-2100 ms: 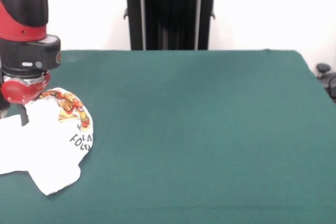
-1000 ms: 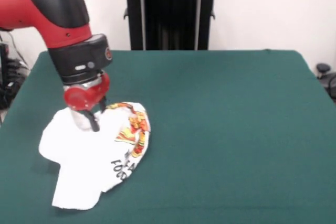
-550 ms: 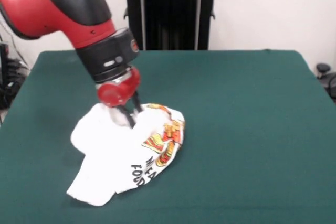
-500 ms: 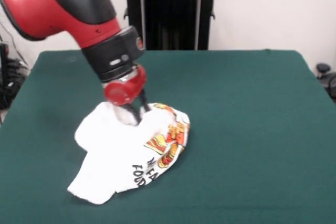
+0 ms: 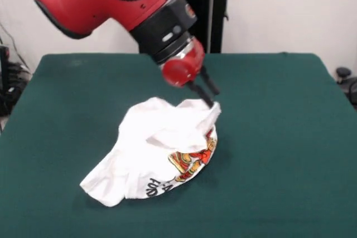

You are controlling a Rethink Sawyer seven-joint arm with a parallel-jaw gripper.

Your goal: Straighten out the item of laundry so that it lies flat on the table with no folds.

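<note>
The item of laundry (image 5: 159, 149) is a small white garment with a red, orange and yellow print and black lettering, lying crumpled and folded over near the middle of the dark green table (image 5: 279, 137). One corner of it is lifted at the upper right, where my gripper (image 5: 212, 100) is open at the cloth. The red and black arm slants down from the upper left. The print shows only along the garment's lower right edge.
A black stand (image 5: 184, 20) rises behind the table's far edge. Green tabletop extends to the right and left of the garment.
My gripper has moved right and up, dragging the garment from the table's left side to the middle. One corner is now lifted and the cloth folded over the print.
</note>
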